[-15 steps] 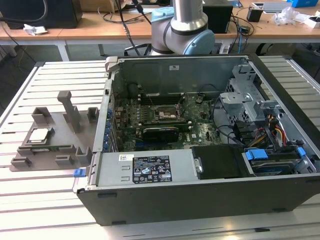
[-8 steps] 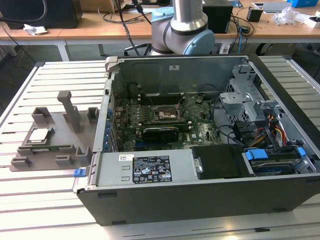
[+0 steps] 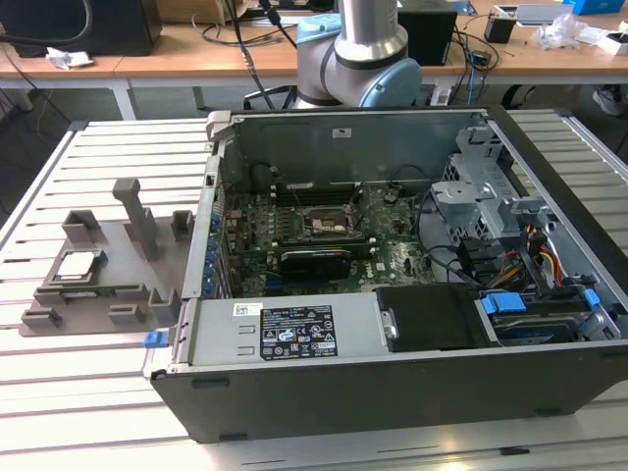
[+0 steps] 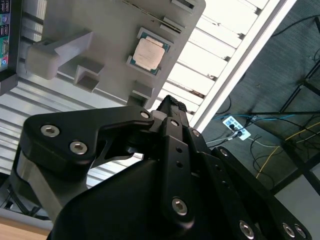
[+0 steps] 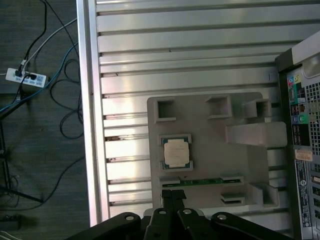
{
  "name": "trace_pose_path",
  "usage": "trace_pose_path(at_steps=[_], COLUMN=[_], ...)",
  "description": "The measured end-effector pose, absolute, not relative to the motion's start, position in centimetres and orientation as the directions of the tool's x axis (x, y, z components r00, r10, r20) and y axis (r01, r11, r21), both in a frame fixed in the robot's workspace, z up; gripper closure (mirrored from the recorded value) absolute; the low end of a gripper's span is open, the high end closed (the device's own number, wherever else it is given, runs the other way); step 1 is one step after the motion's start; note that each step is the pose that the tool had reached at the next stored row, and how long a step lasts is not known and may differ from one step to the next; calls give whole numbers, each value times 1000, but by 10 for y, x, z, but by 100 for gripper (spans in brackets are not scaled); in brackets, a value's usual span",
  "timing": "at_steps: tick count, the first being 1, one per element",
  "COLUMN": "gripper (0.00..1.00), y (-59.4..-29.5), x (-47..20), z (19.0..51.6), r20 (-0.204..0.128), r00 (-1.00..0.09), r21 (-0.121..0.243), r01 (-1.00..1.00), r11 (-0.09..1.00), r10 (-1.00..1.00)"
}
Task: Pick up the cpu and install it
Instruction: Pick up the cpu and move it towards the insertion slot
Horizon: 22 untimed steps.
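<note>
Small flat square cpu, silvery metal top with a pale rim, lies flat in its square pocket on the grey plastic tray with upright blocks. The tray sits on the slatted metal counter, beside the open dark computer case.

Black pincer hangs above the tray, apart from the chip; jaws closed together, holding nothing.

Judged step: approach for the pick. To do it well: centre over the chip, square the jaws to its sides, descend plumb, grip by the edges only.
</note>
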<state>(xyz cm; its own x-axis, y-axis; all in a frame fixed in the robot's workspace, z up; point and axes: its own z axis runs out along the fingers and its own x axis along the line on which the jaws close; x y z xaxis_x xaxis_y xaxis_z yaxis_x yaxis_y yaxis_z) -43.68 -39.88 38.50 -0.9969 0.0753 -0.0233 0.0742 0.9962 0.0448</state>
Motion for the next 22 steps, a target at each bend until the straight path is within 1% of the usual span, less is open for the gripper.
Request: trace_pose_path(at_steps=[7, 8, 9, 10, 12, 13, 14, 16, 17, 19, 22], gripper=[89, 83, 71, 65, 40, 40, 34, 34, 34, 34, 34], y=[-399, -399, -399, -399, -399, -399, -399, -399, -399, -399, -398], x=[-437, -437, -437, -437, -438, -438, -438, -438, -438, -438, -438], z=[385, 385, 385, 385, 385, 385, 385, 385, 385, 385, 384], r20=[-23, -23, -23, -23, -23, -23, -23, -23, -25, -26, -26], r00=[-997, -997, -997, -997, -997, -997, -997, -997, -997, -997, -999], r21=[45, 45, 45, 45, 45, 45, 45, 44, 29, 14, 13], r01=[74, 74, 74, 74, 74, 74, 74, 74, 73, 66, 25], r11=[996, 996, 996, 996, 996, 996, 996, 996, 997, 998, 1000], r10=[75, 75, 75, 75, 75, 75, 75, 75, 74, 66, 25])
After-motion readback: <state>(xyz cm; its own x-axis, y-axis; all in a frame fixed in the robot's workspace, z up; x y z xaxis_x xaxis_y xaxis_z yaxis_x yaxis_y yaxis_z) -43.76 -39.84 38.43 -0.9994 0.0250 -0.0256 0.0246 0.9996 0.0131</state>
